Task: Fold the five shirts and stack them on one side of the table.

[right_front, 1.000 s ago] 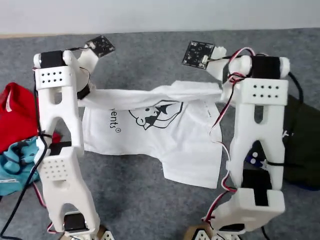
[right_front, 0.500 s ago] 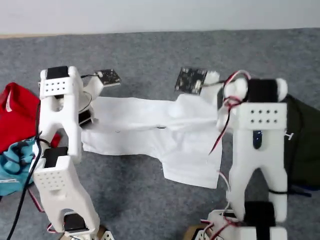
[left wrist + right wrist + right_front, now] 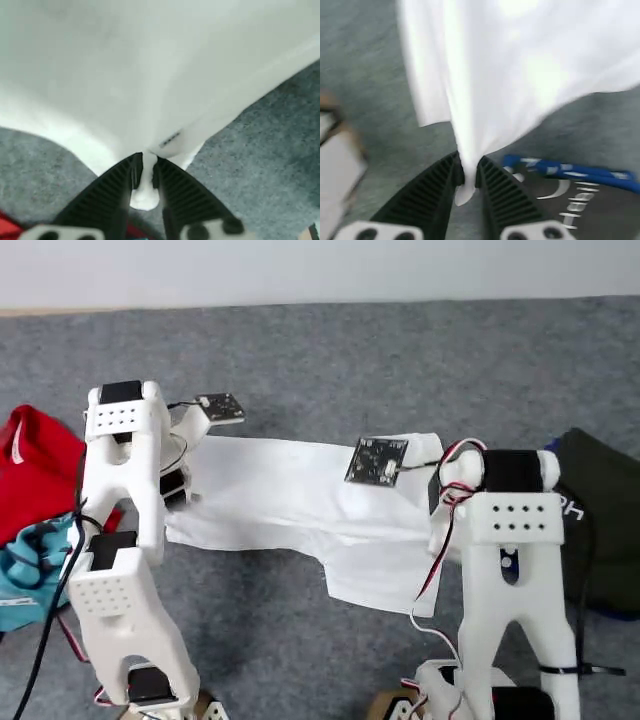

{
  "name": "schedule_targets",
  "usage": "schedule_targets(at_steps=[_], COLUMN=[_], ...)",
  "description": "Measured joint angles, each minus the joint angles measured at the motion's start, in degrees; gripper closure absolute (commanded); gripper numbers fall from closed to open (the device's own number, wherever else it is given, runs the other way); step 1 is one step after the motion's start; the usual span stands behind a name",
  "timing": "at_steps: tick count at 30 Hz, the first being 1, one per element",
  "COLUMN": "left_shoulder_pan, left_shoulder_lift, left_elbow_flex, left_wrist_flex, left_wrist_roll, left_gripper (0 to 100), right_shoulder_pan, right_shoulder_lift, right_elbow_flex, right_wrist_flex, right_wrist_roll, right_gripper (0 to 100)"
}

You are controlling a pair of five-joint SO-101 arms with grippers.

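Both arms pulled back toward their bases since a second ago, far hem of white shirt (image 3: 290, 490) dragged over itself, print now covered. One end of the folded edge is clenched in left claw (image 3: 146, 167), the other end in right claw (image 3: 468, 172); shirt stretched between them, rest lying on grey desk (image 3: 320, 350). Just beside right claw, outer side: dark shirt (image 3: 605, 510). Near left claw, outer side: red shirt (image 3: 35, 465) and teal shirt (image 3: 30, 575)

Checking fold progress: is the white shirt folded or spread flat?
Partly folded: the white shirt has its far edge doubled over toward the arms, pinched in the left gripper and the right gripper.
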Motion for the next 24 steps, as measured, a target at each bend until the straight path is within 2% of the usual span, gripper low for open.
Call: schedule_targets(at_steps=[4, 9, 14, 18, 24], left_shoulder_pan=[-0.18, -0.18, -0.18, -0.09, -0.09], left_shoulder_lift=[0.00, 0.00, 0.00, -0.09, -7.21], left_elbow_flex=[-10.02, -29.80, -53.19, -71.30, -76.04], left_wrist_flex=[-2.64, -3.25, -0.26, 0.26, -0.88], left_wrist_roll=[5.63, 13.89, 19.52, 21.10, 20.22], left_gripper=[99, 99, 99, 99, 99], right_shoulder_pan=[0.00, 0.00, 1.32, 4.66, 10.11], right_shoulder_lift=[-0.09, 0.00, 0.00, 0.00, -0.09], right_elbow_flex=[-0.18, -5.80, -16.88, -26.02, -36.04], right_wrist_flex=[-12.84, -28.84, -33.05, -35.96, -41.76], right_wrist_roll=[0.00, 0.00, 0.00, 0.00, 0.00], right_gripper=[98.7, 98.7, 98.7, 98.7, 98.7])
